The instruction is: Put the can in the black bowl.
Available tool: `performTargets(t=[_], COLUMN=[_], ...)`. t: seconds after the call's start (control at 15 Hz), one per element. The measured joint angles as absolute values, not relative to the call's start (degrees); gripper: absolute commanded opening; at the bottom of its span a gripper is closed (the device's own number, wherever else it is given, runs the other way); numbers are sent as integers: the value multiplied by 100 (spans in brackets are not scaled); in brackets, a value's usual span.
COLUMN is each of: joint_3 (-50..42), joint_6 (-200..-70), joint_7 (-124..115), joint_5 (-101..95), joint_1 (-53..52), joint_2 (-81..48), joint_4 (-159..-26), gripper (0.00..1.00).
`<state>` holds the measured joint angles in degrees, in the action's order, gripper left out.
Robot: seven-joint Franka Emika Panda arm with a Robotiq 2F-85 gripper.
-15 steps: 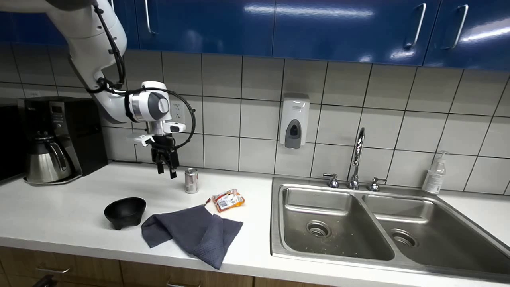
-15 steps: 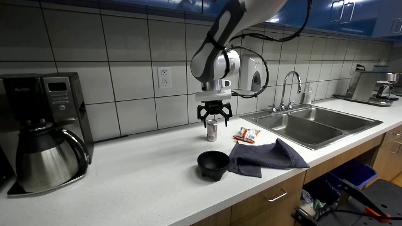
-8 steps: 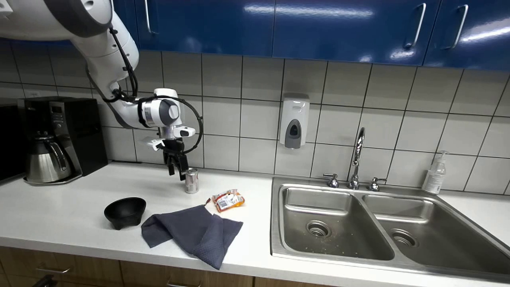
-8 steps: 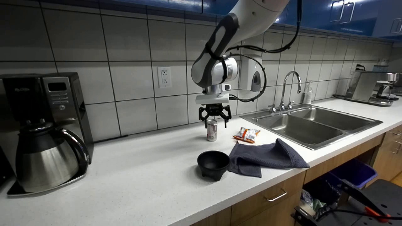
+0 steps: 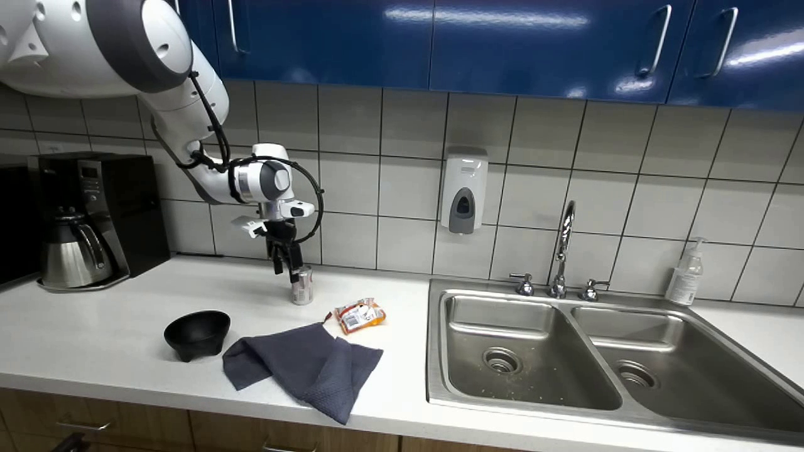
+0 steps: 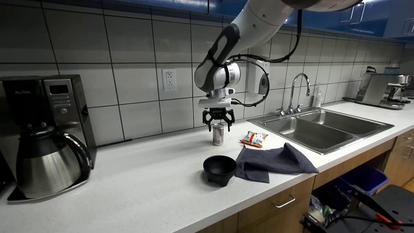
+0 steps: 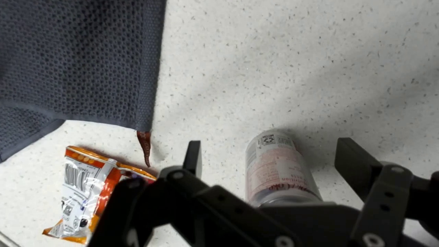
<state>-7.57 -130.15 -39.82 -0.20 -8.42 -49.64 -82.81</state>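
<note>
soda can (image 7: 279,168) stands upright on the counter (image 7: 274,68), lower center of the wrist view, seen between the wide-apart jaws of the end effector (image 7: 271,154), which grips nothing. the black bowl (image 6: 220,177) sits below center in an exterior view, beside a gray towel (image 6: 278,161).

in both exterior views we see a drip coffee maker (image 5: 129,201) with its steel carafe (image 6: 48,165) at the left, a rumpled gray dish towel (image 5: 308,367) on the near side, a snack packet (image 6: 254,139) just beyond it, and a double-basin sink (image 5: 546,370) with chrome faucet (image 5: 561,257) at the right.
</note>
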Motion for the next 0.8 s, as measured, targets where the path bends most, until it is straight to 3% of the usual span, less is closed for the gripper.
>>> performTargets(t=[0.8], joint_3=[-769], joint_6=[-12438], joint_7=[-4109], joint_5=[6], joint_1=[-723], joint_2=[-5694], joint_4=[-7087], gripper=[100])
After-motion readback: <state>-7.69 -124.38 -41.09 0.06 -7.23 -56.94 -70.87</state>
